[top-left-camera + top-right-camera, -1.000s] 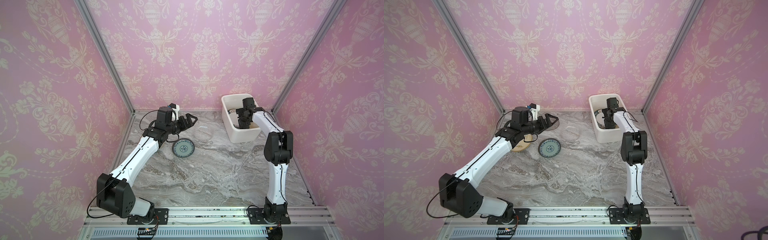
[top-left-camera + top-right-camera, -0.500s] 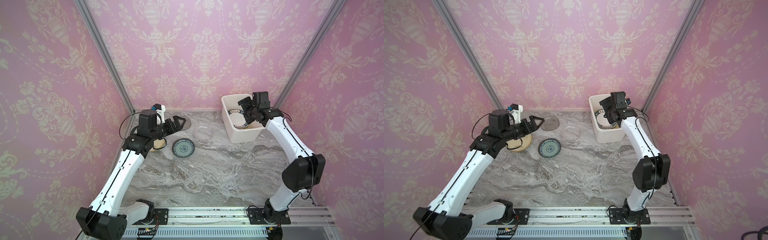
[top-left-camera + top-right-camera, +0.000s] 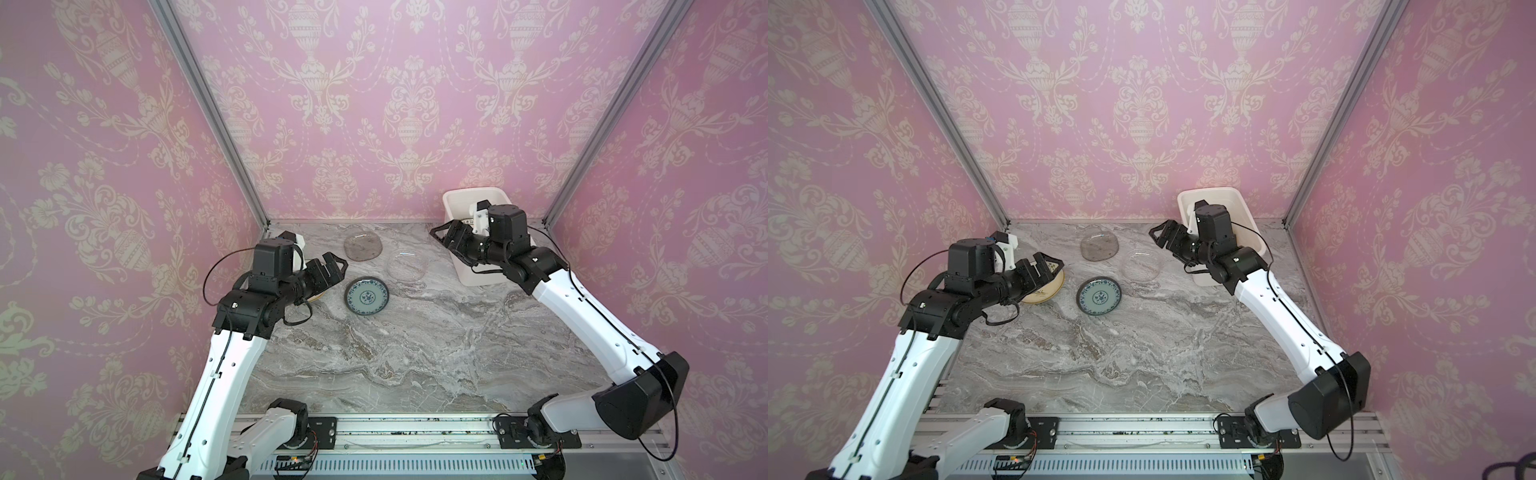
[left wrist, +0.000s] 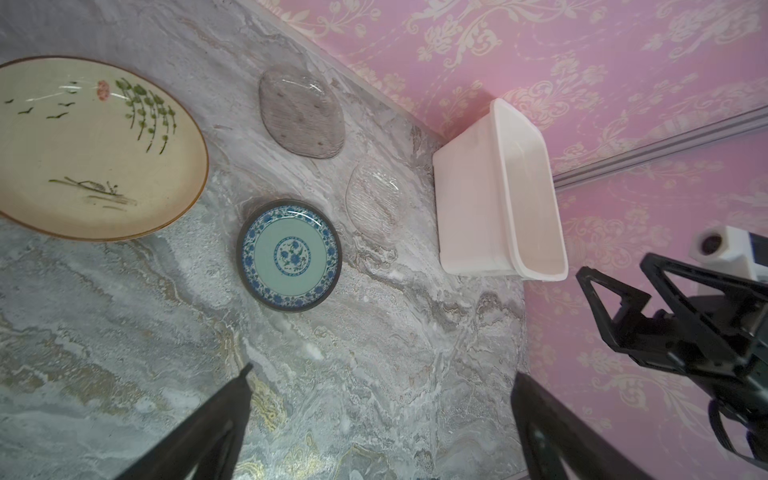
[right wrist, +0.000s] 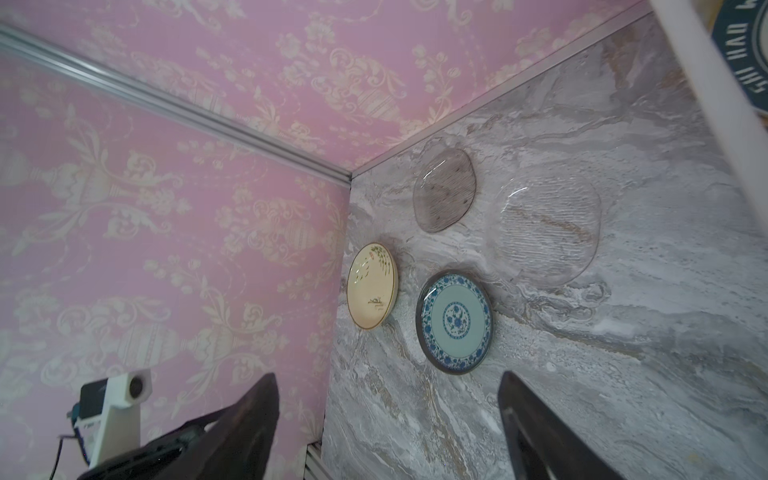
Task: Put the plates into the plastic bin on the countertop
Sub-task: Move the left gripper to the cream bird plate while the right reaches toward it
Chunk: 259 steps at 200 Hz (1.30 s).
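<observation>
Marble countertop (image 3: pixel 1142 353) — cream plate (image 3: pixel 1044 293) half hidden behind the left jaws; left and right jaws both apart, empty.

Left arm (image 3: pixel 232 361): base on the left of the front rail (image 3: pixel 415 428), upper link steep, elbow bent, forearm reaching toward the back-left corner of the worktop (image 3: pixel 415 353). Left pincer (image 3: pixel 330 268) is held clear above the surface, tilted down, aimed right across the worktop. Its jaws are spread wide, nothing between them, confirmed in the left wrist view. Right arm (image 3: pixel 582 307): base on the right of the rail, elbow folded out low by the front-right corner, forearm angled up toward the back-right corner. Right pincer (image 3: pixel 446 239) is off the surface, pointing left along the back edge, jaws apart and empty.
</observation>
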Each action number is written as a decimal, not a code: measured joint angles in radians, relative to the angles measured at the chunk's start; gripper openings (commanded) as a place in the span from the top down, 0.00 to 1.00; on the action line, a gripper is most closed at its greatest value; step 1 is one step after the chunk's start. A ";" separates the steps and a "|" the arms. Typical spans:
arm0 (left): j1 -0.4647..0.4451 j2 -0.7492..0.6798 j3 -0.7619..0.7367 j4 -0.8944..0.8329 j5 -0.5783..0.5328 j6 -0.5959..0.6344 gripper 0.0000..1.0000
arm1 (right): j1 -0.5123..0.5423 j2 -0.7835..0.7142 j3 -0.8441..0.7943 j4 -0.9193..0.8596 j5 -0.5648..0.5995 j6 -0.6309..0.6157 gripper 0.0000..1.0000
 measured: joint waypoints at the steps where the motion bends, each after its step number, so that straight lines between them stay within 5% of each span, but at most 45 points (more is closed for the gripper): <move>1: 0.001 0.000 0.000 -0.002 -0.001 -0.001 0.01 | 0.005 -0.003 -0.003 0.000 -0.001 -0.004 0.19; 83: 0.270 0.066 -0.163 -0.045 0.012 -0.145 0.09 | 0.376 0.098 -0.023 -0.068 0.058 -0.387 0.26; 132: 0.371 0.167 -0.209 -0.013 0.015 -0.131 0.10 | 0.464 0.195 0.023 -0.137 0.109 -0.567 0.24; 203: 0.477 0.342 -0.217 0.073 0.006 -0.024 0.21 | 0.463 0.264 0.135 -0.182 0.133 -0.565 0.25; 259: 0.506 0.526 -0.229 0.217 0.040 -0.017 0.36 | 0.463 0.388 0.243 -0.180 0.117 -0.432 0.25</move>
